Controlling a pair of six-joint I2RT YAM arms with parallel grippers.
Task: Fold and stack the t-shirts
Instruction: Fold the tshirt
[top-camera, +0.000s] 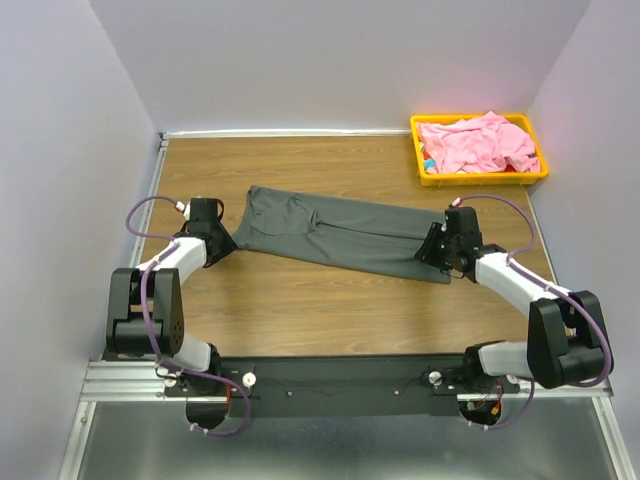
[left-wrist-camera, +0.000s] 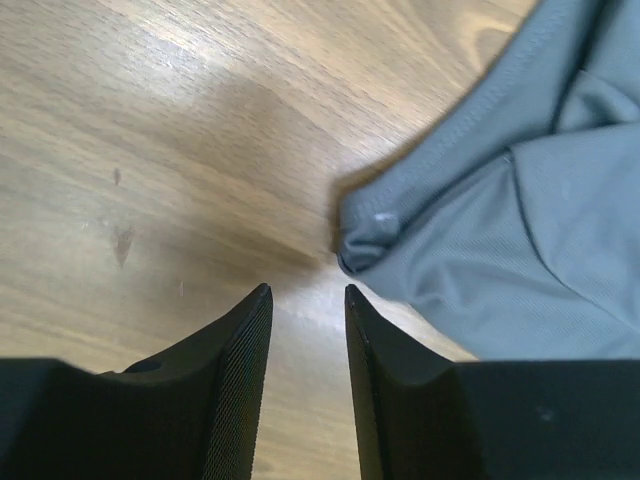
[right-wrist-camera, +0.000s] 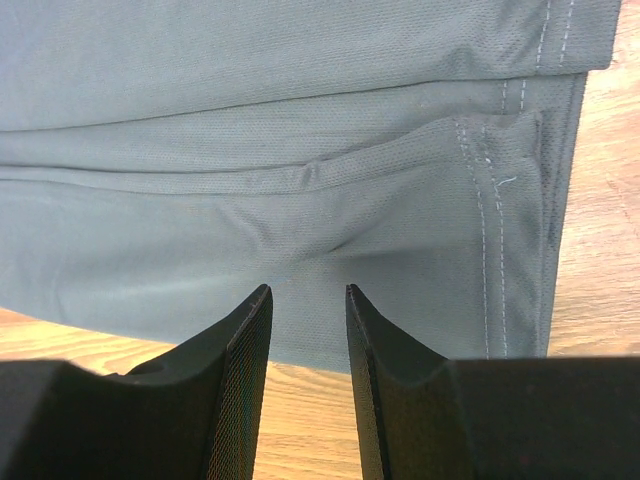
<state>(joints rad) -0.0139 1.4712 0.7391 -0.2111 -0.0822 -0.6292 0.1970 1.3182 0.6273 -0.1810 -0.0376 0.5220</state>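
The dark charcoal grey t-shirt (top-camera: 340, 233) lies folded into a long strip across the middle of the wooden table. My left gripper (top-camera: 222, 247) is open and empty at the strip's left end; the left wrist view shows the shirt's bunched corner (left-wrist-camera: 365, 235) just beyond my fingertips (left-wrist-camera: 307, 290). My right gripper (top-camera: 437, 255) is open and empty over the strip's right end, above the hemmed edge (right-wrist-camera: 500, 220) in the right wrist view, with its fingertips (right-wrist-camera: 307, 290) held apart. The light pink t-shirt (top-camera: 478, 143) lies crumpled in the yellow tray.
The yellow plastic tray (top-camera: 480, 178) stands at the back right corner, with something blue under the pink cloth. Pale walls close in the table at left, back and right. Bare wood (top-camera: 330, 305) lies between the shirt and the arm bases.
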